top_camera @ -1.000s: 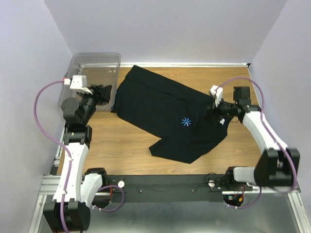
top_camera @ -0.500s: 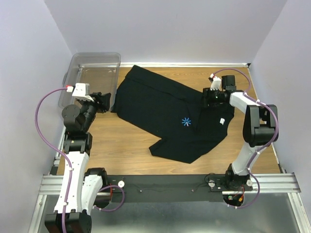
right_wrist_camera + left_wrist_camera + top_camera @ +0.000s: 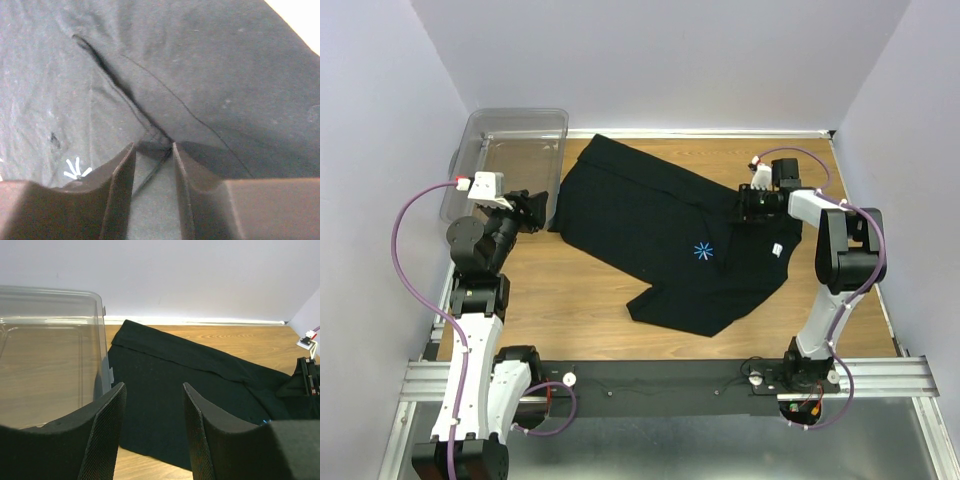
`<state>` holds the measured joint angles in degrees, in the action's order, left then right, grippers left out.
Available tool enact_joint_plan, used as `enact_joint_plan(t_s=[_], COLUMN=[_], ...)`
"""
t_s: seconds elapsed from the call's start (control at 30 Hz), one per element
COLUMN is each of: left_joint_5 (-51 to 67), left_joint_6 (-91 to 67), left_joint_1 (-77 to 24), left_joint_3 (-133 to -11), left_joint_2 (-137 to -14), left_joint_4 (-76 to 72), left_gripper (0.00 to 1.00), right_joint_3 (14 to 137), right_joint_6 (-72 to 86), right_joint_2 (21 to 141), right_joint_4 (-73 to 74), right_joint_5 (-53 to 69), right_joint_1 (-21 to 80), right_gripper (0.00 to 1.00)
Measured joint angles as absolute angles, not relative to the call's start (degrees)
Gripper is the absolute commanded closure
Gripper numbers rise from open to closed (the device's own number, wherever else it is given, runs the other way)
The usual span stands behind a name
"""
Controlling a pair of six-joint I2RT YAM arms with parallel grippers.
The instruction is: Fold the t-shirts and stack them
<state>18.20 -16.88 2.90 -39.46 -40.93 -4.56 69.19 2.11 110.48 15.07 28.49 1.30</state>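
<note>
One black t-shirt (image 3: 640, 225) with a small blue star print (image 3: 701, 251) lies spread and slanted across the wooden table. It also shows in the left wrist view (image 3: 200, 375). My left gripper (image 3: 533, 207) is open and empty, held above the table by the shirt's left edge, its jaws (image 3: 154, 386) about halfway apart. My right gripper (image 3: 740, 203) is down on the shirt's right part. In the right wrist view its jaws (image 3: 153, 146) stand a little apart, straddling a raised fold of the shirt's cloth (image 3: 225, 75). No second shirt is in view.
A clear plastic bin (image 3: 510, 125) stands at the back left, close to the shirt's left edge and beside my left gripper; it also shows in the left wrist view (image 3: 45, 355). Walls close in the table on three sides. A small white tag (image 3: 776, 250) lies on the shirt.
My right arm has lowered its gripper onto the shirt's right part. My left gripper drew back a little from the bin. The shirt has not shifted.
</note>
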Motion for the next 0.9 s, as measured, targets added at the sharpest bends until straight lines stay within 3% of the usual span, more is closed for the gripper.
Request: enact_joint_plan(t_s=[0.17,0.27,0.5,0.53,0.57,0.63,0.9], left_joint_5=[18.2,18.2,18.2,18.2,18.2,18.2,18.2], left_joint_6=[-16.9,-16.9,-16.9,-16.9,-16.9,-16.9,-16.7], left_joint_1=[2.9,2.9,2.9,2.9,2.9,2.9,2.9], left_joint_3=[-39.5,-39.5,-39.5,-39.5,-39.5,-39.5,-39.5], left_joint_2=[-40.9,-40.9,-40.9,-40.9,-40.9,-40.9,-41.1], left_joint_4=[-4.6,-4.6,-4.6,-4.6,-4.6,-4.5,-4.5], left_gripper=[0.43,0.43,0.43,0.43,0.43,0.43,0.43], right_joint_3=[69.2,69.2,69.1,69.0,69.0,69.1,70.0], right_joint_6=[2.5,2.6,1.8,1.2,0.5,-1.8,-9.7], right_joint_2=[110.5,110.2,105.8,104.9,104.5,104.2,104.5], right_joint_4=[15.1,15.1,15.3,15.3,15.3,16.1,23.9], right_joint_5=[30.4,32.0,37.1,38.2,39.0,41.1,41.5], right_joint_1=[1.8,2.2,6.6,8.4,9.6,13.6,19.2], right_gripper=[0.9,0.99,0.99,0.96,0.75,0.44,0.38])
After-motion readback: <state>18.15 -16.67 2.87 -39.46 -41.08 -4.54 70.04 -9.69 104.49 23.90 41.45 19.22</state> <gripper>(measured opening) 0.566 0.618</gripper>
